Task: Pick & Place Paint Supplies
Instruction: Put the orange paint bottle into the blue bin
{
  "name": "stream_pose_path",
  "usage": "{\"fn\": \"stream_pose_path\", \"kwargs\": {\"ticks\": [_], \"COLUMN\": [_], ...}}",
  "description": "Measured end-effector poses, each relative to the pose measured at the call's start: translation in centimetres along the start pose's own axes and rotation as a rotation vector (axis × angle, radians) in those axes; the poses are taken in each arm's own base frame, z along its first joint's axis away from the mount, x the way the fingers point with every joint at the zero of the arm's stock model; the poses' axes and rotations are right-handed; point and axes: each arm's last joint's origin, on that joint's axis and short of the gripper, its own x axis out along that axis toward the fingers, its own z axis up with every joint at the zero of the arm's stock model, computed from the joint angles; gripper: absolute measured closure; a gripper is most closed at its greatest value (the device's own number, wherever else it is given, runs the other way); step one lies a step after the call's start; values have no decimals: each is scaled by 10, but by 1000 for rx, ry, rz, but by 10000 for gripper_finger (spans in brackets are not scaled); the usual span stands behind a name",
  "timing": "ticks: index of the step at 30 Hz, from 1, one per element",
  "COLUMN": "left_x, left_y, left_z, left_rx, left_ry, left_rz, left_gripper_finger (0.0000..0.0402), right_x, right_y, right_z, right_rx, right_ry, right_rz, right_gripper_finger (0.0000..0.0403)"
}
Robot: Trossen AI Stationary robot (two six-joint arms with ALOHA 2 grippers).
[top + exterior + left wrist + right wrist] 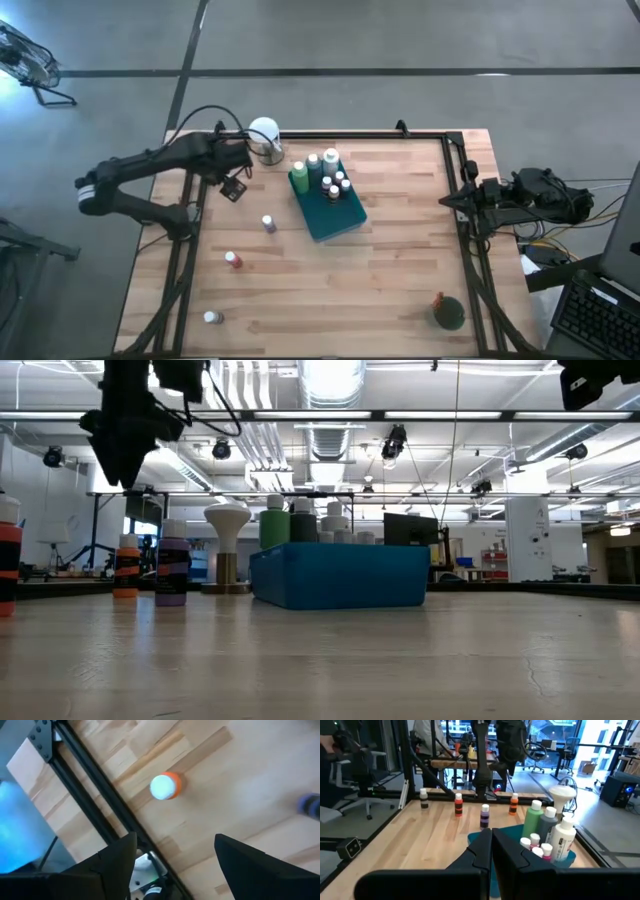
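My left gripper (175, 870) is open and empty, held high over the table's far left part (236, 178), fingers pointing down (125, 455). Below it an orange bottle with a white cap (165, 786) stands upright beside the table's black left frame; my arm hides it in the high view. A purple bottle (268, 223), a red one (233, 260) and a white-capped one (211, 318) stand upright on the wood. A teal tray (345, 222) holds several bottles, among them a green one (300, 178). My right gripper (490, 851) is shut and empty at the table's right edge (470, 197).
A white globe on a metal base (265, 135) stands at the far edge, between my left gripper and the tray. A dark green round thing (449, 315) with a small orange-red piece (438, 298) lies near the front right corner. Black frame rails (465, 230) run along the table's sides.
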Motion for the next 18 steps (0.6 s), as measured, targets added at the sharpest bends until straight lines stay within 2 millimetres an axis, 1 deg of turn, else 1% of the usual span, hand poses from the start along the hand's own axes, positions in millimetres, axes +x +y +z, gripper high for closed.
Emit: {"fn": "stream_pose_path", "kwargs": {"ticks": [3,10,13,18], "left_x": [8,19,32,56], "left_y": [-1,-4,-2,4], "left_z": [8,23,21,12], "left_rx": [15,58,69,42], "left_ry": [27,6,42,90], "left_rz": [25,24,42,53], "left_gripper_finger": [129,129,129,129], "right_x": [0,0,0,0], "right_y": [0,0,0,0], "right_z": [0,0,0,0], "right_rx": [0,0,0,0], "right_ry": [0,0,0,0], "right_rz": [0,0,0,-1], "right_gripper_finger": [394,394,394,394]}}
